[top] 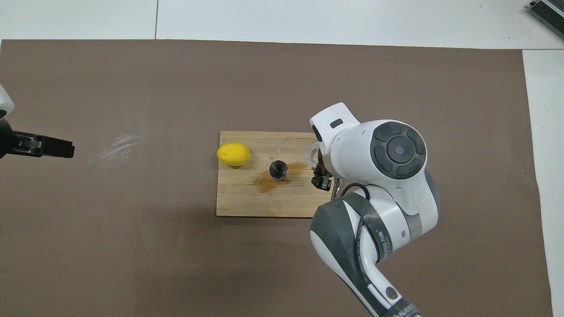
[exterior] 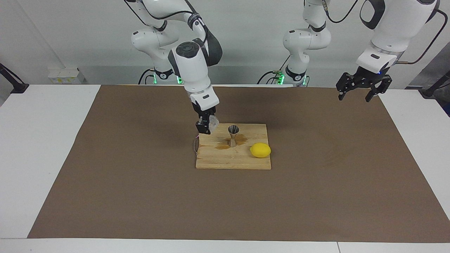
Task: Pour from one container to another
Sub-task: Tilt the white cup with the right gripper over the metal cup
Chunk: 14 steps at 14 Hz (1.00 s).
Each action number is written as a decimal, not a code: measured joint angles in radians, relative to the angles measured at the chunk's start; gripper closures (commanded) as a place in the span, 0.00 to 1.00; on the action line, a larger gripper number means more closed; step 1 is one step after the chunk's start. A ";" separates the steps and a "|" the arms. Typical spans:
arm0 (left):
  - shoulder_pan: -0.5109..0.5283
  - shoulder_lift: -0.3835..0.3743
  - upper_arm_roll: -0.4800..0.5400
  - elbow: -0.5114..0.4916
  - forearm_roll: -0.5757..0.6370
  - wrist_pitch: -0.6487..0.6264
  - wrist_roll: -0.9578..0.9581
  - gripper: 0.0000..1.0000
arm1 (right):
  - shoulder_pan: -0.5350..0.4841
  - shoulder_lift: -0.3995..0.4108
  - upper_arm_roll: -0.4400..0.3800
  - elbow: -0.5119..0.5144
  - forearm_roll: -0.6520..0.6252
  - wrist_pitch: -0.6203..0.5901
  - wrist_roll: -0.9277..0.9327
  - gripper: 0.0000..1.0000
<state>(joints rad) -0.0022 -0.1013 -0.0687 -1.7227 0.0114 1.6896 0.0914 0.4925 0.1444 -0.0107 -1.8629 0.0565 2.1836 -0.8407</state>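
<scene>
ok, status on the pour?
Right gripper shut on glass cup, over board edge beside jigger. Left gripper open, waiting. Path clear.

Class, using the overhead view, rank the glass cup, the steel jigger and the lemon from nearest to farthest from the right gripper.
1. Glass cup: held in the right gripper, over the cutting board's edge at the right arm's end.
2. Jigger: upright at the board's middle, on a brown stain.
3. Lemon: on the board's edge toward the left arm's end.

The jigger (exterior: 232,135) and lemon (exterior: 260,150) stand on the board (exterior: 232,160), the lemon toward the left arm's end.
</scene>
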 measured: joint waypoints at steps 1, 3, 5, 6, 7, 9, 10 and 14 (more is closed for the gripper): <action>0.000 0.000 0.000 0.001 -0.001 0.003 0.000 0.00 | 0.011 0.015 0.000 0.018 -0.013 -0.007 0.007 0.44; 0.000 0.000 0.000 0.003 -0.001 0.004 0.000 0.00 | 0.032 0.048 0.000 0.044 -0.060 -0.022 0.026 0.44; 0.000 0.000 0.000 0.003 -0.001 0.004 0.000 0.00 | 0.051 0.072 0.000 0.066 -0.109 -0.041 0.054 0.44; 0.000 0.000 0.000 0.003 -0.001 0.004 0.000 0.00 | 0.060 0.080 0.000 0.077 -0.122 -0.052 0.066 0.44; 0.000 0.000 0.000 0.003 -0.002 0.005 0.000 0.00 | 0.072 0.087 0.000 0.090 -0.132 -0.071 0.080 0.44; 0.000 0.000 0.000 0.003 -0.002 0.005 0.000 0.00 | 0.095 0.095 0.000 0.116 -0.177 -0.111 0.116 0.44; 0.000 0.000 0.000 0.003 -0.003 0.005 0.000 0.00 | 0.100 0.096 0.000 0.124 -0.190 -0.125 0.123 0.44; 0.000 0.000 0.000 0.003 -0.004 0.005 0.000 0.00 | 0.116 0.121 0.000 0.171 -0.240 -0.205 0.127 0.44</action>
<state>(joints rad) -0.0022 -0.1012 -0.0691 -1.7196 0.0078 1.6946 0.0914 0.6083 0.2652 -0.0108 -1.6914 -0.1833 1.9790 -0.7134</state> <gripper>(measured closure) 0.000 0.441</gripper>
